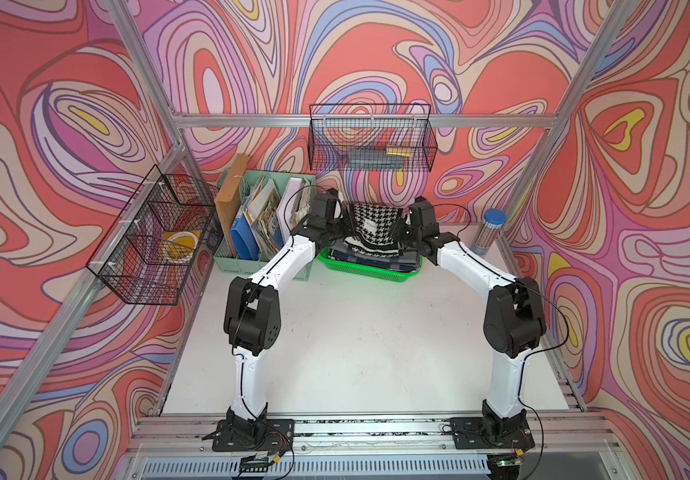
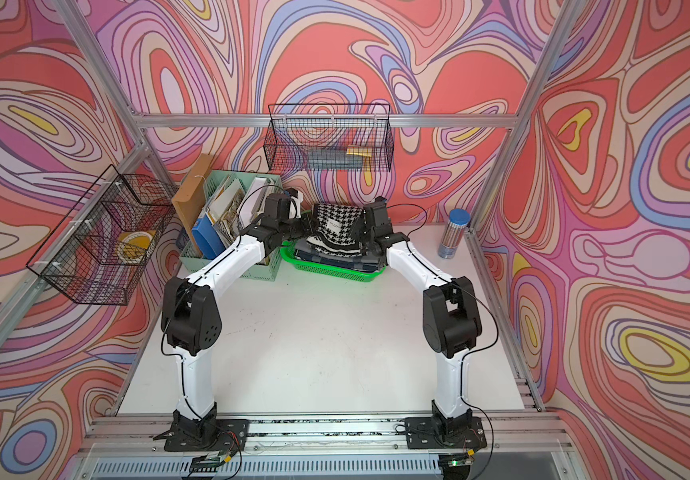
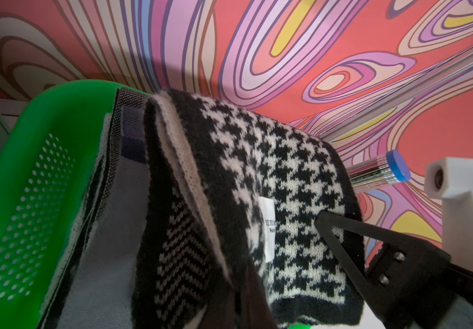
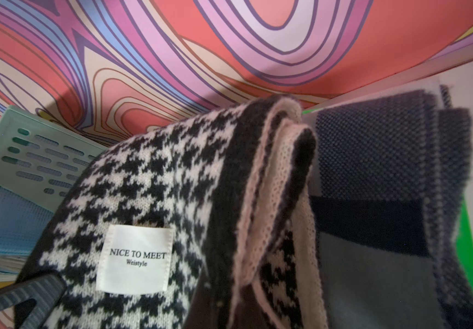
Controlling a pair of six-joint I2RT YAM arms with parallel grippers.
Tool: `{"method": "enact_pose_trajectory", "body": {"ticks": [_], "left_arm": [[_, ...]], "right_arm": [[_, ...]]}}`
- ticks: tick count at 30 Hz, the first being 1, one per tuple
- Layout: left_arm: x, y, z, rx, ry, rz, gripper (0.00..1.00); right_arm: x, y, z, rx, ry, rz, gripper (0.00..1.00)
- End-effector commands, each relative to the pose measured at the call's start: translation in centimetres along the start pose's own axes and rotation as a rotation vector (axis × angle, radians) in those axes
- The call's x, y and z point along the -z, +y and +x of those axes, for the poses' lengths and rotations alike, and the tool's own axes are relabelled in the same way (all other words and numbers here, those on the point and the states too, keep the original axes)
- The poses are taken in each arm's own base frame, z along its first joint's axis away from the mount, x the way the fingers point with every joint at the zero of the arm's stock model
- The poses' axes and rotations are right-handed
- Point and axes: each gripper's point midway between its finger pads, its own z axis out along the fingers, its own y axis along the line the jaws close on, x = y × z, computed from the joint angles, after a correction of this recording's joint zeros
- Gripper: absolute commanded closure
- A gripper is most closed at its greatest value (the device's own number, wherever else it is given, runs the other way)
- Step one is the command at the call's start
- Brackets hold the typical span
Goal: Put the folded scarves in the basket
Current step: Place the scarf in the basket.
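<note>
Green basket (image 1: 370,272) on the worktop (image 1: 356,332), containing folded grey-navy cloth (image 1: 376,261). Over it, the houndstooth folded scarf (image 1: 376,218), gripped at either side by left hand (image 1: 345,226) and right hand (image 1: 402,232).

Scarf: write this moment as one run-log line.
scarf: held over basket | left gripper: shut on scarf | right gripper: shut on scarf

The left arm (image 1: 289,259) and right arm (image 1: 470,266) stood on bases at 6 o'clock, elbows bent, forearms converging toward 12 o'clock. The left gripper (image 1: 344,228) and right gripper (image 1: 402,233) faced each other, each clamped on the folded scarf (image 1: 376,216).
</note>
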Motion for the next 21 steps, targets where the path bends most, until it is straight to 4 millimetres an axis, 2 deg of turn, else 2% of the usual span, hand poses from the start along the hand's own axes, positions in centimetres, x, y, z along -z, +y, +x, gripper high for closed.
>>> {"method": "enact_pose_trajectory", "body": {"ticks": [1,4,9,15,17,18,19,20,21], "left_arm": [[-0.8,1.5,-0.2,-0.018,-0.002,-0.048,1.0],[-2.2,3.1,1.0,0.002,0.042,-0.079,1.0],[-3.3,4.8,2.6,0.021,0.087,-0.123,1.0],[-2.4,4.9,2.3,0.01,0.084,-0.154,1.0],[-1.8,4.1,1.9,0.0,0.087,-0.129,1.0],[-1.5,3.5,1.7,-0.003,0.088,-0.108,0.92],[-1.0,2.6,1.4,-0.004,0.088,-0.077,0.8],[-0.5,1.9,1.1,-0.004,0.085,-0.056,0.66],[0.3,1.1,0.7,-0.004,0.074,-0.038,0.46]], "right_arm": [[-1.5,-1.2,-0.4,-0.002,-0.016,0.028,1.0],[-3.5,-2.8,1.4,0.0,0.04,0.069,1.0],[-4.9,-4.3,3.1,-0.006,0.083,0.088,1.0],[-3.9,-3.4,2.5,-0.003,0.076,0.061,1.0],[-3.2,-2.3,1.9,-0.004,0.07,0.024,0.93],[-2.8,-1.9,1.6,-0.004,0.065,0.007,0.89],[-2.2,-1.3,1.2,-0.005,0.059,-0.013,0.83],[-1.6,-0.8,0.7,-0.006,0.05,-0.024,0.76],[-0.8,-0.3,0.2,-0.006,0.04,-0.038,0.7]]}}
